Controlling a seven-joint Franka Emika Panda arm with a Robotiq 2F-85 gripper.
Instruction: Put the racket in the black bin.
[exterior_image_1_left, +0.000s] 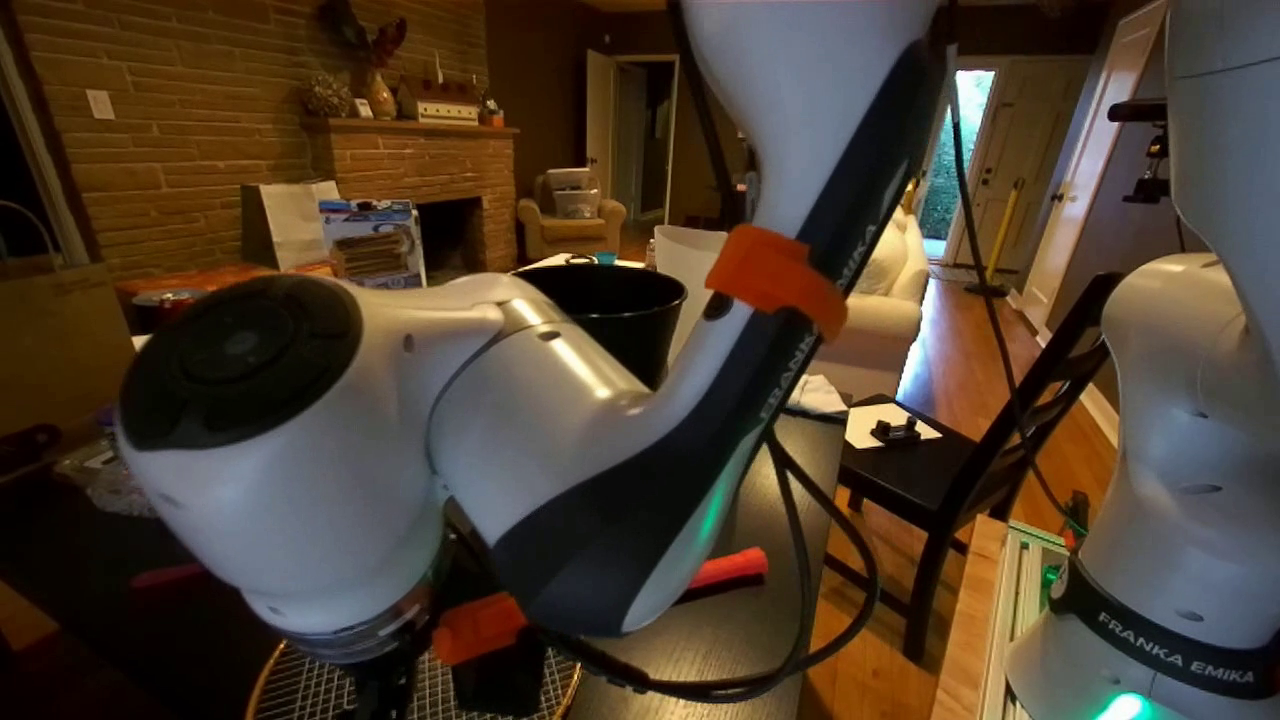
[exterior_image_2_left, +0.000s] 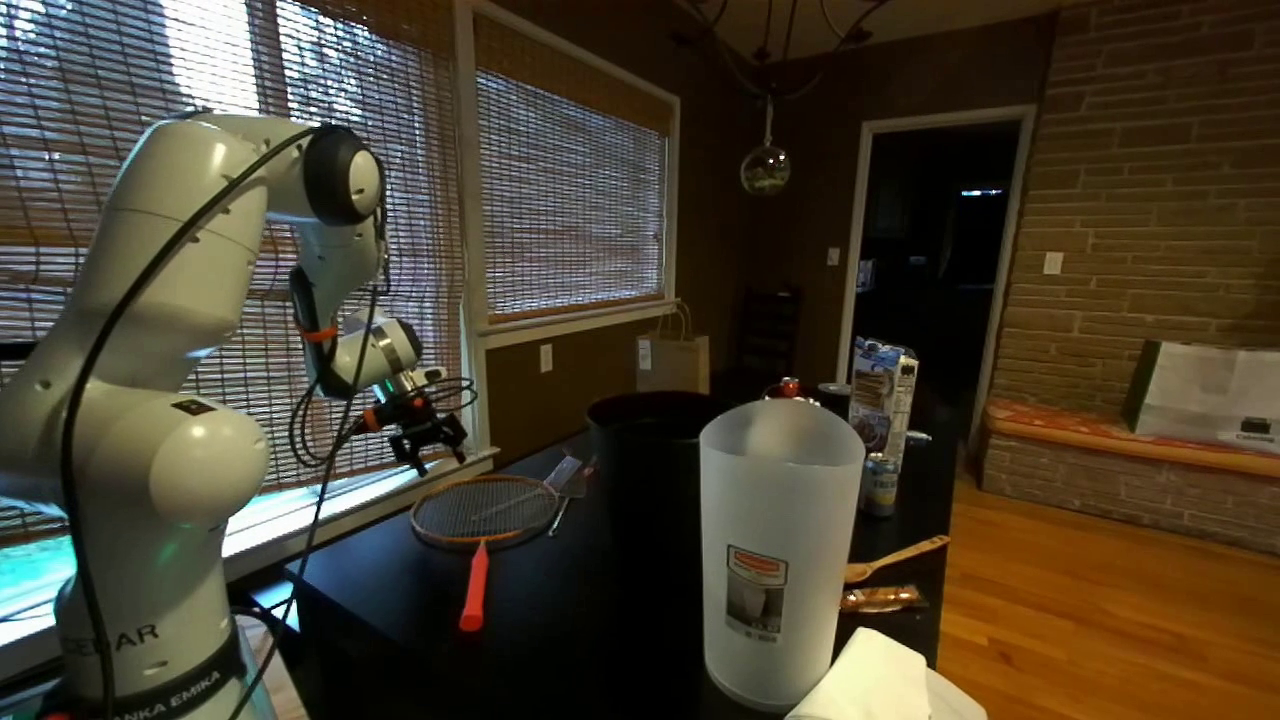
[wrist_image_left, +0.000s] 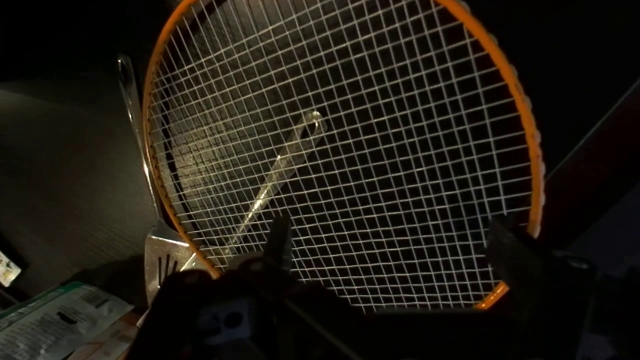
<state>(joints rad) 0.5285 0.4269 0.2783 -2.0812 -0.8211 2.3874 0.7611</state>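
On the dark table lies the racket (exterior_image_2_left: 475, 590), its orange-rimmed head beneath my gripper (exterior_image_2_left: 442, 464) and its red handle pointing away from the window side. In the wrist view the racket (wrist_image_left: 525, 112) fills the middle, and my gripper (wrist_image_left: 390, 220) is open above its strings, fingers wide apart with nothing held. The tall black bin (exterior_image_2_left: 640, 480) stands upright on the table to the right of the racket, partly behind a translucent bin. Another exterior view shows the black bin (exterior_image_1_left: 640, 335) behind the arm, which also hides much of the racket's shaft.
A translucent white bin (exterior_image_2_left: 780, 540) stands against the black bin in view. Metal utensils lie by the racket: a slotted spatula (wrist_image_left: 165, 250) beside its rim, and a metal handle (wrist_image_left: 285, 160) under the strings. A box (exterior_image_2_left: 880, 400), a can (exterior_image_2_left: 880, 485) and a wooden spoon (exterior_image_2_left: 895, 558) sit farther right.
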